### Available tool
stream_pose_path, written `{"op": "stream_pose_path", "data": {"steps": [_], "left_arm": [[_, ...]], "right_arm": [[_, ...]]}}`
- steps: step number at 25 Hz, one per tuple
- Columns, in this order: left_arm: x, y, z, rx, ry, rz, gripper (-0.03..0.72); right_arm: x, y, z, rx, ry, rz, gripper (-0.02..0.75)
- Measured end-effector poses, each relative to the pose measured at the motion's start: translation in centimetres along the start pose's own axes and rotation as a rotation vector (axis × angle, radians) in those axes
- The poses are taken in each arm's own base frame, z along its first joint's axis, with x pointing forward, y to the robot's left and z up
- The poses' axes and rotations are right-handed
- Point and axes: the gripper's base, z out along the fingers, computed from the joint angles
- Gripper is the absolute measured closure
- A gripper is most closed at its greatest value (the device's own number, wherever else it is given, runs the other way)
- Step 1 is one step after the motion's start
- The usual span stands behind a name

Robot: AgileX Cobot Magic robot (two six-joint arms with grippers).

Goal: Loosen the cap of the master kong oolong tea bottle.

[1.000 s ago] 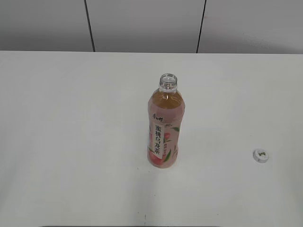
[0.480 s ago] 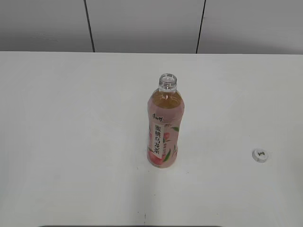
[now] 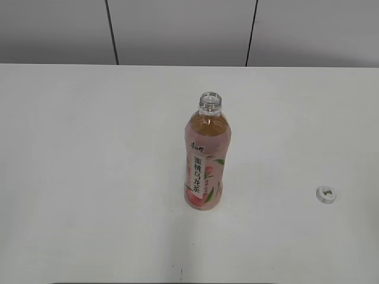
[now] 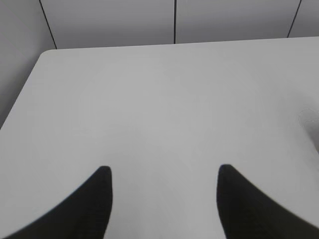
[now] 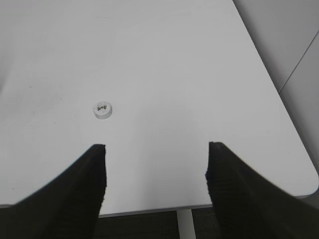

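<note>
Now, start from your left gripper (image 4: 162, 191): its jaws stand apart with nothing between them, and only bare table (image 4: 159, 109) lies ahead in its wrist view. Your right gripper (image 5: 155, 174) is likewise spread and empty. From its camera the cap (image 5: 102, 109) lies at about eleven o'clock, well apart from the fingers, top side up with the dark logo showing.

In the exterior view neither arm appears. The bottle (image 3: 206, 160) stands upright near the table's middle, and the cap sits alone on the table at about four o'clock from it, well apart. The bottle's neck is bare and open.

Judged from that, the cap is not merely loosened but fully off, so the task looks finished, and the step in hand seems to be holding clear or retreating. To do that well, keep both grippers away from the bottle: it is slim, tall and uncapped, so a nudge could tip it and spill tea. If you must move the right arm, lift before you sweep, so the fingers pass above the cap rather than flicking it off the near edge.

As for contents, the bottle holds amber tea up to about its shoulder, just under the clear neck. Nothing else here holds anything.
</note>
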Motion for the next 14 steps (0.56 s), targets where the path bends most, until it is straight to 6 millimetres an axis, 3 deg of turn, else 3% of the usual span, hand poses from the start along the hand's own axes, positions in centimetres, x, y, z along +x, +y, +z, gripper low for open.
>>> {"op": "stream_pose_path", "data": {"steps": [14], "left_arm": [[0.0, 0.0, 0.0, 0.0, 0.0, 0.0, 0.282]], "right_arm": [[-0.01, 0.0, 0.0, 0.0, -0.001, 0.0, 0.257]]}}
